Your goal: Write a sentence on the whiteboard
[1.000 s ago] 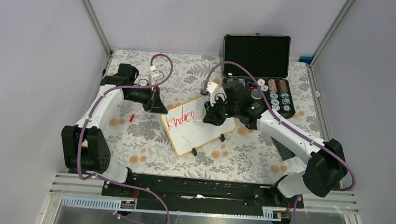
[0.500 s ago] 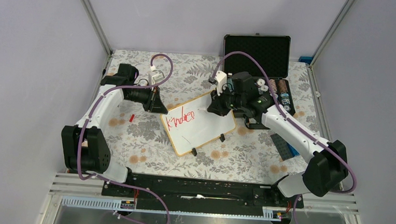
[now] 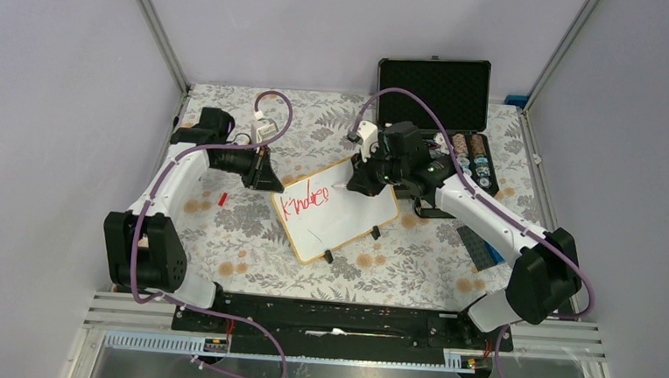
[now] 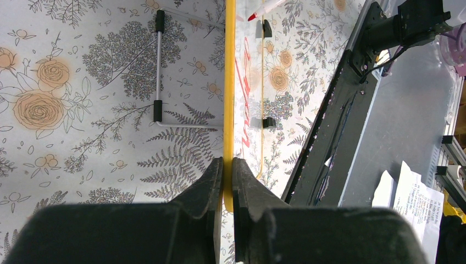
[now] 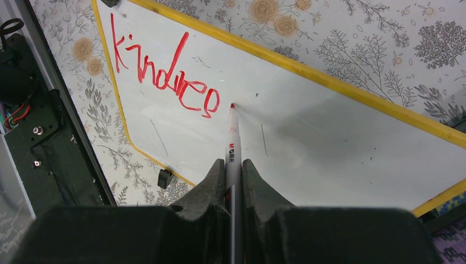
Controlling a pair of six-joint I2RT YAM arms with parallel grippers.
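Observation:
The whiteboard (image 3: 339,226) lies at an angle in the middle of the table, its rim yellow (image 4: 229,82) in the wrist views. Its upper left carries the sentence (image 5: 165,77), red letters reading about "kindnes" (image 3: 306,199). My left gripper (image 4: 227,160) is shut on the board's left edge (image 3: 274,184). My right gripper (image 5: 233,163) is shut on a white marker (image 5: 232,140) and hovers over the board's far side (image 3: 358,183). The red tip (image 5: 232,105) sits just right of the last letter. Whether it touches the board is unclear.
An open black case (image 3: 446,95) with poker chips stands at the back right, close behind my right arm. A small red piece (image 3: 222,198) lies left of the board. A dark block plate (image 3: 476,248) lies under my right arm. A wire stand (image 4: 158,71) lies beside the board.
My right arm has shifted slightly toward the far side, with the marker still in it. The lettering and my left arm look unchanged.

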